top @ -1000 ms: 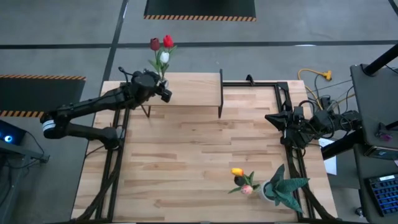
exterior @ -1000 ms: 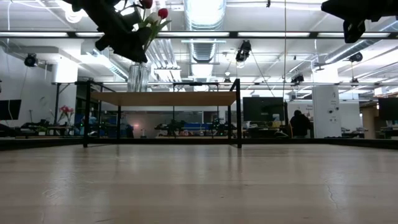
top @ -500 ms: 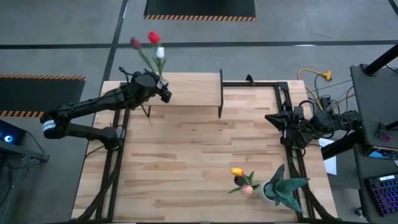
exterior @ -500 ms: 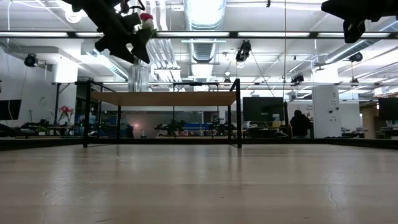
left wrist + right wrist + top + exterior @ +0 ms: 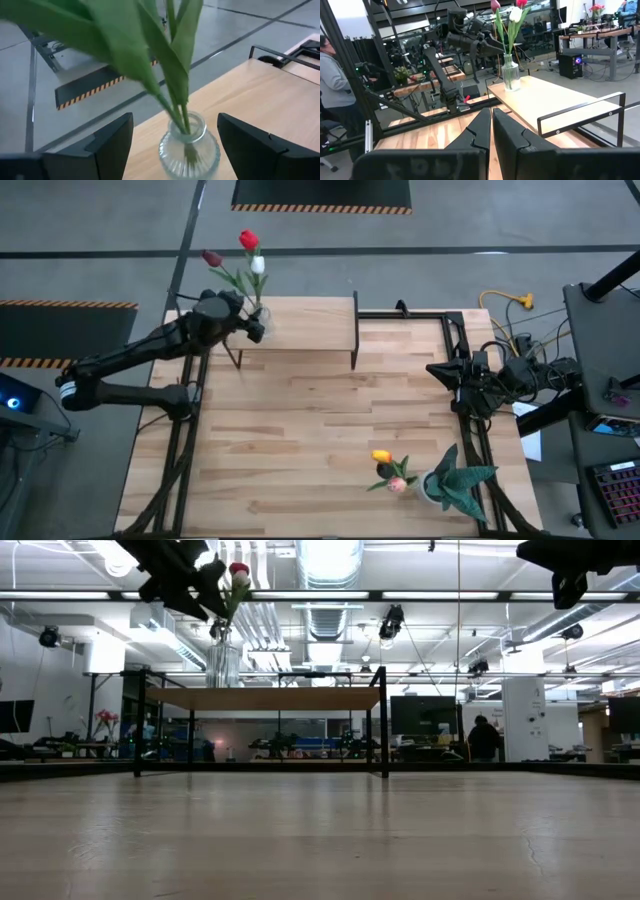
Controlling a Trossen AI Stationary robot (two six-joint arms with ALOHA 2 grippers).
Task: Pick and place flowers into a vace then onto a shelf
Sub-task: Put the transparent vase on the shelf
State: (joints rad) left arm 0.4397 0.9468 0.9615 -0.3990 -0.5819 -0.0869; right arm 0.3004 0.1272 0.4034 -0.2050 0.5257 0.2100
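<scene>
We list a wooden counter carrying a shelf at its far edge, left of centre. On the shelf's left end stands a ribbed glass vase holding three flowers: red, white and maroon heads leaning out beyond the far edge. We find the left pincer just beside the vase, its fingers spread wide to either side of the glass and clear of it, gripping nothing. We note three more tulips, orange-yellow, dark and pink, lying on the counter near its front right, touching a spiky plant in a white pot. The right pincer waits at the counter's right edge, fingers pressed together and empty. A person stands in the room beyond the counter.
</scene>
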